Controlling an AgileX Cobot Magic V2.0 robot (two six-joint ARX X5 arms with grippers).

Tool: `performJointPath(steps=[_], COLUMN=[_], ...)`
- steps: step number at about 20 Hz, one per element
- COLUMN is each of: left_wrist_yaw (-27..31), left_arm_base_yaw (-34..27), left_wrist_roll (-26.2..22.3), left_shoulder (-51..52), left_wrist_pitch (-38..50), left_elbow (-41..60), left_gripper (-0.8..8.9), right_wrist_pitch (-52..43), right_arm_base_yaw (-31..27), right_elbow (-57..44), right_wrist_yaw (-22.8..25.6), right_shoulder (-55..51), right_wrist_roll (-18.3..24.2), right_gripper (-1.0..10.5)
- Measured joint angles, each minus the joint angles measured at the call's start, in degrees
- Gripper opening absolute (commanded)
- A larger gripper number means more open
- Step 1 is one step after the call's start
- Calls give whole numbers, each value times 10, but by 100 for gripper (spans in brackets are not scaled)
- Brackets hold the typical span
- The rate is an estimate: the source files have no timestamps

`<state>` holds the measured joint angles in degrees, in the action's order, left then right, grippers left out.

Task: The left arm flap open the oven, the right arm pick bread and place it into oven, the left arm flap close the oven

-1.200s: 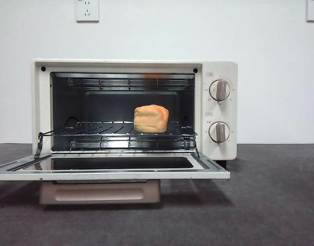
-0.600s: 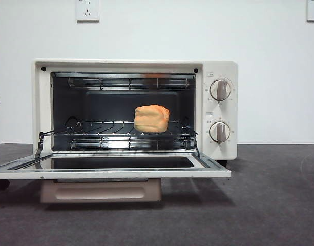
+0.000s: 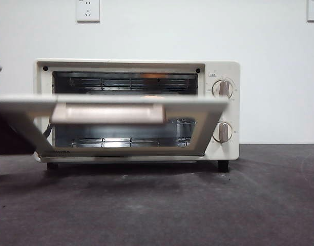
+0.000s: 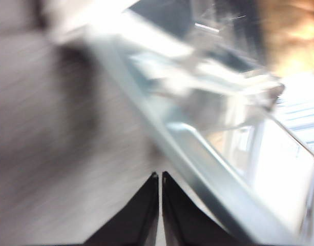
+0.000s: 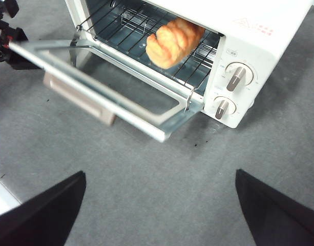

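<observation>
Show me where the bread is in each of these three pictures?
Front view: the bread is only a pale sliver above the half-raised door.
Left wrist view: too blurred to be sure.
Right wrist view: on the wire rack, near the knobs.
Shared landmark: the door's glass frame.

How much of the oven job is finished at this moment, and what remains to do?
Done: the bread already lies on the rack inside the oven, and the right tool hangs open and apart from it. In hand: the door is partly raised, with the left tool shut, close to its edge. Left: bring the door fully shut.
</observation>
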<state>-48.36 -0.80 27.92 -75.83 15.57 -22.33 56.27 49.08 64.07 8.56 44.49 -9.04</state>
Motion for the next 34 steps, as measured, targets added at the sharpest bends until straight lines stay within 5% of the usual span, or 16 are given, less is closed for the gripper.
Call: performJointPath(steps=[9,19,28,34], left_wrist_yaw=[55,72,101,177], left_arm_base_yaw=[2,2,20,45], left_wrist_roll=[98,106,73,-21], left_shoulder=[0,2,108,206], left_wrist_pitch=[197,197,68,-158], left_elbow=[0,-5,-10,-70], left_gripper=[15,16,18,17], right_wrist_pitch=[0,0,-2,-24], right_arm_base_yaw=[0,0,0,0], right_elbow=[0,0,0,0], right_wrist_yaw=[0,0,0,-20], right_shoulder=[0,0,1,12], right_wrist_roll=[-3,-4,-4,-4], right_gripper=[464,464,464,464])
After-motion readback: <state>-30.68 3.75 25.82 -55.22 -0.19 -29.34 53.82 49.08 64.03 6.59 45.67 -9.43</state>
